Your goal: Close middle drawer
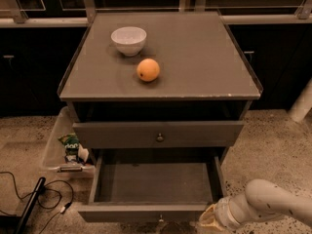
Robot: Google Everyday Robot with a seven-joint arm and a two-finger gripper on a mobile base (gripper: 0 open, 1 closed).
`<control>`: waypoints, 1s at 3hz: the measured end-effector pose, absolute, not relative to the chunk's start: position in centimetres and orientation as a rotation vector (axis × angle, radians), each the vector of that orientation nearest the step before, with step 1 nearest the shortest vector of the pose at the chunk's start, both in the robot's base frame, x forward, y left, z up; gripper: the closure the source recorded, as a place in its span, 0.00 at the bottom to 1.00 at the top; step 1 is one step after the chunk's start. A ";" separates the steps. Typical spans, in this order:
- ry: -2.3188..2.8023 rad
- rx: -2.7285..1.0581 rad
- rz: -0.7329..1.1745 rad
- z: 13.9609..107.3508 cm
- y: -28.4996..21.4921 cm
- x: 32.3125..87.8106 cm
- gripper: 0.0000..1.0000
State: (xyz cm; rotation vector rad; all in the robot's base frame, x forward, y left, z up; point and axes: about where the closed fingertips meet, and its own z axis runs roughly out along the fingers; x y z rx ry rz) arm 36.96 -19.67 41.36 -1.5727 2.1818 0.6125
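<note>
The middle drawer [156, 182] stands pulled out. My pincer [210, 217] sits at the right end of its front panel; whether spread or closed, I cannot tell.

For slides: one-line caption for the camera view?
Gripper at a front corner of the open middle drawer; bowl and orange on the cabinet top.

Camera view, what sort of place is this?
Likely a kitchen-style robot test space: a white ceramic bowl and round orange fruit on a grey wooden cabinet, loose black cables on speckled floor. The gripper is at the front right corner of the open middle drawer.
</note>
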 end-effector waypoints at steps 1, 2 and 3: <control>2.182 -1.573 0.613 41.4 -19.7 37.0 0.35; 2.182 -1.573 0.613 41.4 -19.7 37.0 0.12; 2.125 -1.579 0.623 41.4 -19.6 38.3 0.00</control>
